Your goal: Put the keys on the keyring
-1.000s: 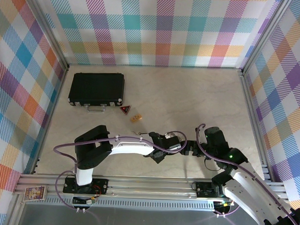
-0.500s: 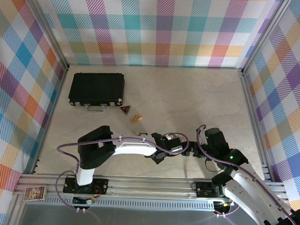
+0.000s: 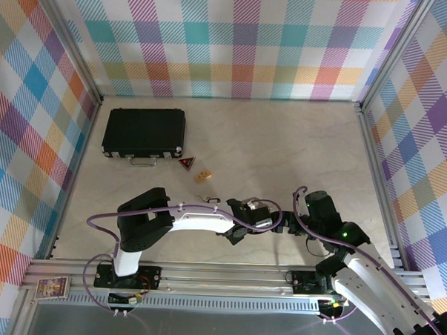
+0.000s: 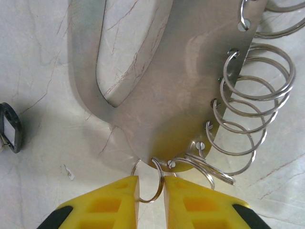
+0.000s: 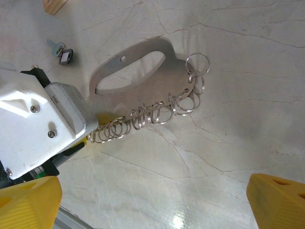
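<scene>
Top external: the left gripper (image 3: 279, 224) has edged slightly rightward.

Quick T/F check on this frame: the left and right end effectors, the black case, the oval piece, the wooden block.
1. The left end effector straddles one split ring at the edge of the metal plate. True.
2. The right end effector is shut on the plate. False: it is wide open with nothing in it.
3. The black case lies open. False: it is closed.
4. The small black oval piece lies on the table, apart from the plate. True.
5. The wooden block sits on the case. False: it is on the table, right of the case, beside the red triangular tag.
</scene>
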`<action>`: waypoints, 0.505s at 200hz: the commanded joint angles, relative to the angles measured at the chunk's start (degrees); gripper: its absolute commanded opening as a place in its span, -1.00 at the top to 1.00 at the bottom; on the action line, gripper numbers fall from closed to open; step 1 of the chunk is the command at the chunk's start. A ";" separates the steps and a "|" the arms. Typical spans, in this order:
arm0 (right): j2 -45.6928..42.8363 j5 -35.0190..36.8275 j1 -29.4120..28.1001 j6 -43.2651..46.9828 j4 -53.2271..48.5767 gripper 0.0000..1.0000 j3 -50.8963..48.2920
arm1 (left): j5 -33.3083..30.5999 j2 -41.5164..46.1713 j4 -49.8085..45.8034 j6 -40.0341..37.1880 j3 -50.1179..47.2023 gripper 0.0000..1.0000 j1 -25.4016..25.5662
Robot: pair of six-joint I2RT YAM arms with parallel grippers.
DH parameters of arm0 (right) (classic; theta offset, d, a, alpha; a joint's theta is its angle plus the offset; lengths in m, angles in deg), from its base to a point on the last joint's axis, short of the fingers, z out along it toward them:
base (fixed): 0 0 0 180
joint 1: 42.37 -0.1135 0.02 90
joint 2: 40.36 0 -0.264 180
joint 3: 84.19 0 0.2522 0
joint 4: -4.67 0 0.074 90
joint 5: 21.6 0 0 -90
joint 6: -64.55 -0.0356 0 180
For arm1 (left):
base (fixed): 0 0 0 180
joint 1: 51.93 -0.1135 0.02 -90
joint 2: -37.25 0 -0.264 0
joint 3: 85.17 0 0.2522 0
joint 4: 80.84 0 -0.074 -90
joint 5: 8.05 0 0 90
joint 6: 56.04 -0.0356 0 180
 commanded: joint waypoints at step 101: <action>-2.00 -2.38 -0.52 -0.16 1.52 -0.98 1.77 | -1.00 -0.22 -1.83 -1.70 2.33 0.94 2.14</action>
